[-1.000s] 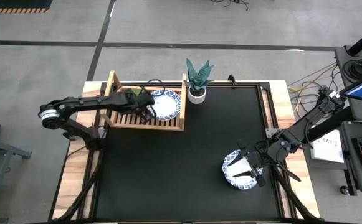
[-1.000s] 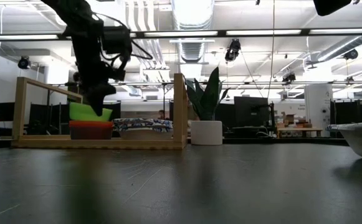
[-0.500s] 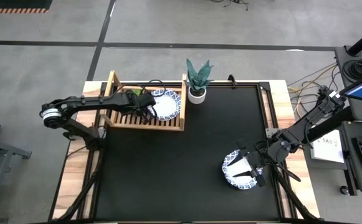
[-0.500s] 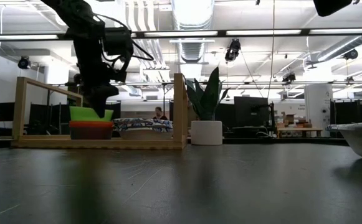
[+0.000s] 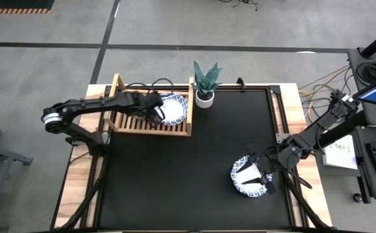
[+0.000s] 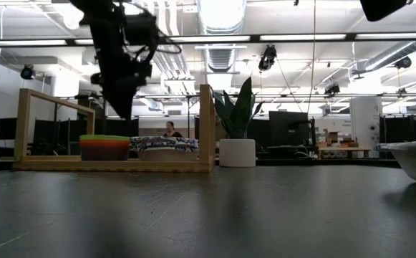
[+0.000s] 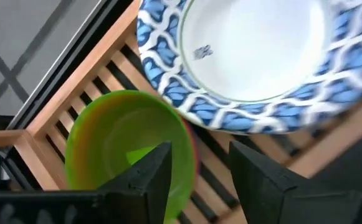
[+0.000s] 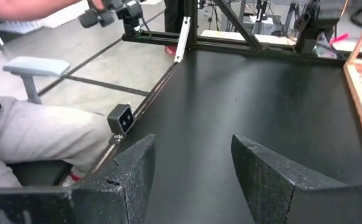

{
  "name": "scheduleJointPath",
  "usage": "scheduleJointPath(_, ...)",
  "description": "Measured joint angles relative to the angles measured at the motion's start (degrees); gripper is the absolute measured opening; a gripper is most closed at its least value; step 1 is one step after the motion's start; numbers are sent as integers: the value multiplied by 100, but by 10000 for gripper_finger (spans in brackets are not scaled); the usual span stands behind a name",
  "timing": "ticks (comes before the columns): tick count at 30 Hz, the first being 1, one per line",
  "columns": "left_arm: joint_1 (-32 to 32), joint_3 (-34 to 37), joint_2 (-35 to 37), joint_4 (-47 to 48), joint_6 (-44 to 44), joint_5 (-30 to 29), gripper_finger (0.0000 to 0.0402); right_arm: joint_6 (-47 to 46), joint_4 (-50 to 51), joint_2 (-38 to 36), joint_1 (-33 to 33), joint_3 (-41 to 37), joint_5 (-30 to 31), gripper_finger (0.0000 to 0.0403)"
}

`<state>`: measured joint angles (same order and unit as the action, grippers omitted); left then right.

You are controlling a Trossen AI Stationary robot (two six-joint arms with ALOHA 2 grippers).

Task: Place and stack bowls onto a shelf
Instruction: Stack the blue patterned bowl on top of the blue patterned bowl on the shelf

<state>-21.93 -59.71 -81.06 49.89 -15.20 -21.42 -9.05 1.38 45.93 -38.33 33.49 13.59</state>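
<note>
The left tool point(image 6: 125, 107) has lifted, open and empty, off the green bowl point(image 7: 128, 146), now nested on the shelf point(image 5: 175, 127). Right tool point(image 5: 260, 176) waits open over a patterned bowl point(image 5: 247, 187).

You have a black table mat point(image 5: 188, 162) filling the middle of the frame. On it at upper left sits the wooden shelf point(image 5: 150, 127), holding a green-topped bowl stack point(image 6: 104, 147) beside patterned white bowls point(image 5: 175, 110). A potted plant point(image 5: 205, 84) stands upper centre; another patterned bowl point(image 5: 246, 181) rests lower right.
</note>
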Motion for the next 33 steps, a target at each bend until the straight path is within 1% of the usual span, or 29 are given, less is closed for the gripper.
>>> scheduleJointPath(4,546,-396,54,319,-635,0,144,-598,-138,0,0,-145,38,199)
scheduleJointPath(8,1550,-677,63,266,-977,-3,144,-1593,-974,184,-6,-342,153,199)
scheduleJointPath(11,2431,-710,70,-380,-1068,-35,144,-2181,-1420,497,-28,-366,149,199)
scheduleJointPath(16,3791,-600,9,-2074,-784,-53,144,-3359,-1070,1142,-26,-193,208,199)
scheduleJointPath(18,4237,-594,-70,-2605,-650,-181,144,-3761,-724,1437,0,-14,211,199)
scheduleJointPath(20,4621,-591,-148,-3084,-489,-503,144,-4162,-208,1695,20,239,204,199)
scheduleJointPath(23,5063,-598,-283,-3481,-264,-1126,144,-4893,1044,2063,22,752,200,199)
scheduleJointPath(26,5306,-633,-407,-3528,-240,-1633,144,-5636,2667,2435,22,1261,183,199)
scheduleJointPath(29,5403,-676,-475,-3561,-317,-1839,144,-6226,3945,2772,22,1677,76,199)
scheduleJointPath(31,5421,-672,-512,-3531,-360,-1846,144,-6379,4414,2979,22,1904,5,199)
scheduleJointPath(33,5421,-670,-568,-3529,-384,-1854,144,-6380,4602,3153,22,2065,-7,199)
